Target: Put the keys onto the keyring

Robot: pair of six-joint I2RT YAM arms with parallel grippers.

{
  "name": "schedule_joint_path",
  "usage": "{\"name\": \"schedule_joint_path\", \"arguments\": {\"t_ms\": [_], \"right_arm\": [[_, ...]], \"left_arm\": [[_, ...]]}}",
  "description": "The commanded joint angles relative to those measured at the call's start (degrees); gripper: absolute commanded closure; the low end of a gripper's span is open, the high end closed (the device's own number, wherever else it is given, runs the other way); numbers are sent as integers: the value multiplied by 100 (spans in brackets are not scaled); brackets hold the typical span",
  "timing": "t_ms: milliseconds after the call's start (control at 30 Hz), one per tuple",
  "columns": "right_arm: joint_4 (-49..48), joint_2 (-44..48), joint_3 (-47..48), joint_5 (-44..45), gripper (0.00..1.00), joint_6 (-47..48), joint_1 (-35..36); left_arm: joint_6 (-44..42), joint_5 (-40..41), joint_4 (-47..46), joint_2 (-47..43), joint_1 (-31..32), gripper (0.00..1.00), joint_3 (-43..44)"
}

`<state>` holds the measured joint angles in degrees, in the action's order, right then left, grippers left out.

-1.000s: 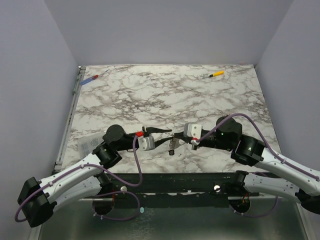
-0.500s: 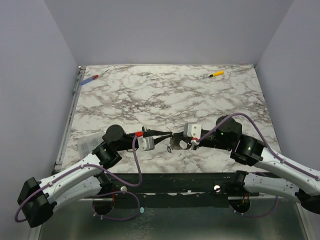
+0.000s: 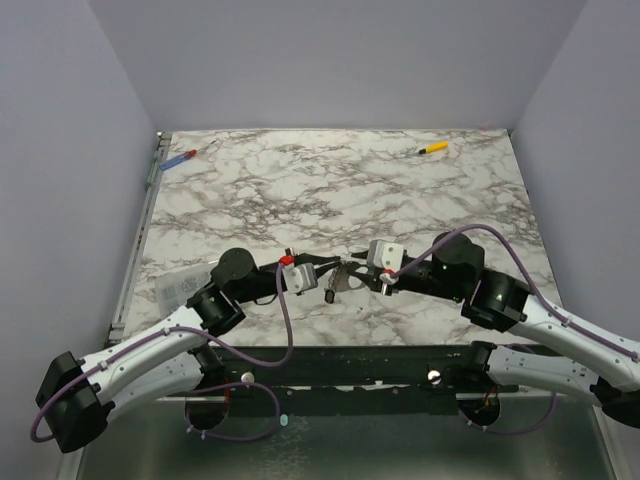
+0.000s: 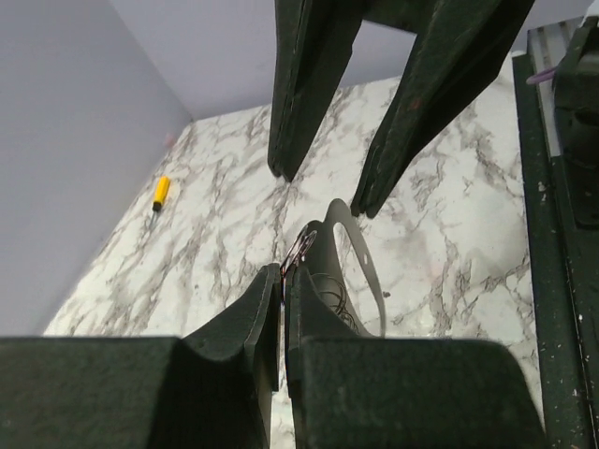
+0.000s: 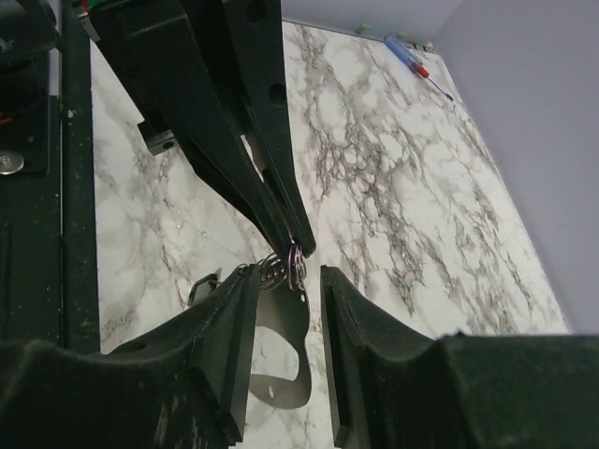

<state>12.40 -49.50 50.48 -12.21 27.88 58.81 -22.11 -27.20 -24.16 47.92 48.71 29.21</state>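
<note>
My left gripper (image 3: 328, 268) is shut on the keyring (image 4: 299, 248), a thin coiled loop that pokes out past its fingertips (image 4: 267, 290). From the ring hang the keys (image 4: 367, 273), a flat grey metal piece with a big cut-out. In the right wrist view the keyring (image 5: 296, 265) sits between the open fingers of my right gripper (image 5: 288, 273), touching neither. The keys (image 5: 285, 346) dangle below it. Both grippers meet tip to tip near the table's front edge, the right gripper (image 3: 356, 276) facing the left one. A small dark piece (image 3: 329, 296) shows under the cluster.
A yellow-handled tool (image 3: 433, 148) lies at the back right and a blue-and-red tool (image 3: 180, 158) at the back left. A clear label (image 3: 180, 287) lies by the left arm. The black rail (image 3: 330, 360) runs along the marble table's near edge.
My left gripper closed on the keyring and stayed at about the same height with the cluster. The right gripper, shut a moment ago, has opened and let go.
</note>
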Motion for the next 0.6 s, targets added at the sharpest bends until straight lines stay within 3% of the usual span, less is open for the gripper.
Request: {"name": "schedule_joint_path", "arguments": {"t_ms": [0,333,567], "right_arm": [[297,-27,274,455,58,60,17],[873,-673,679,720,55,229,17],[617,-1119,730,931,55,357,17]], "left_arm": [[-137,667,268,97,-2,100,217],[-205,1285,579,285,3,100,368],[-208,1346,636,314,5,100,391]]}}
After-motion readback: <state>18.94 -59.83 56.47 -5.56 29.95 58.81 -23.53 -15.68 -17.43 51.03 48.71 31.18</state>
